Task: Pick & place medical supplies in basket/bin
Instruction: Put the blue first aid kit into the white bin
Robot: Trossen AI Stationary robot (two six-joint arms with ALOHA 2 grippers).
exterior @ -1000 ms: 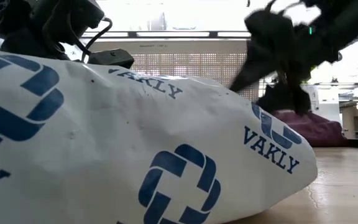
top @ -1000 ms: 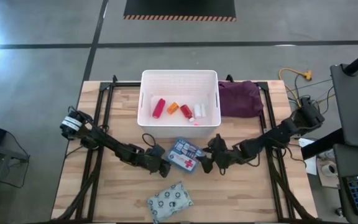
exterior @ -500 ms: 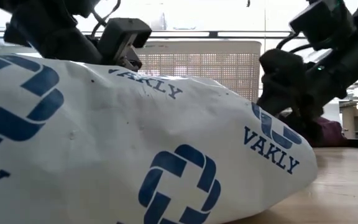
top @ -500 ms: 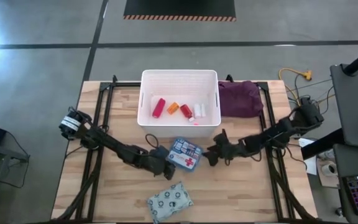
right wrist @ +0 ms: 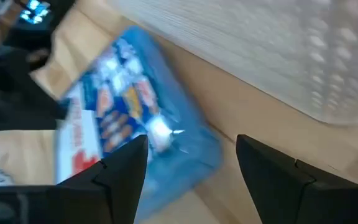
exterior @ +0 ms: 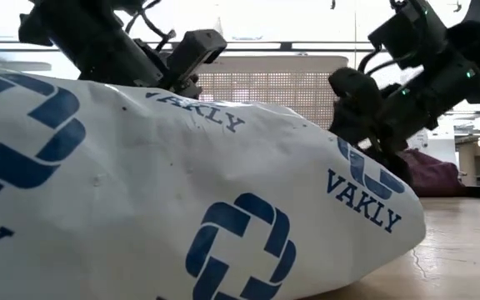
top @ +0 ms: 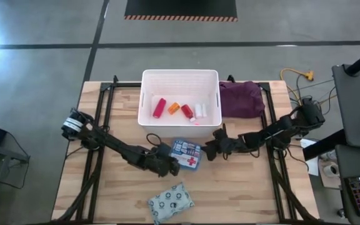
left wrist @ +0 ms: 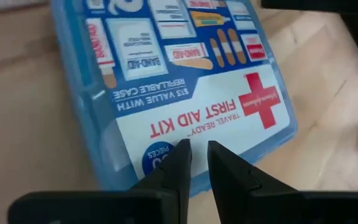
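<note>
1. Surface (top: 124,200), a wooden top, carries everything in the high view: the white basket (top: 180,77) sits upper centre, apparently so both arms can reach it, and the purple cloth bundle (top: 241,99) lies just beside its right wall.
2. Basket contents already lie in a row on its floor: a red tube (top: 160,107), an orange vial (top: 174,108), another red tube (top: 187,112) and white bottles (top: 200,110). Judging by this, most of the supplies are placed.
3. First-aid box (top: 186,154) lies flat at the centre of the frame, just below the basket, between the two claws; I judge it the item being reached for.
4. Grey patterned pouch (top: 170,201) rests lower centre, well apart from the basket, untouched; it fills the low view's foreground.
5. Left arm stretches low from the left edge toward the centre. The left claw (left wrist: 194,155) sits over the box's near edge, fingers narrow with only a slit between them, holding nothing.
6. Right arm reaches in from the right edge. The right claw (right wrist: 191,158) hovers beside the box's right end, fingers part open and empty, aimed at the box.
</note>
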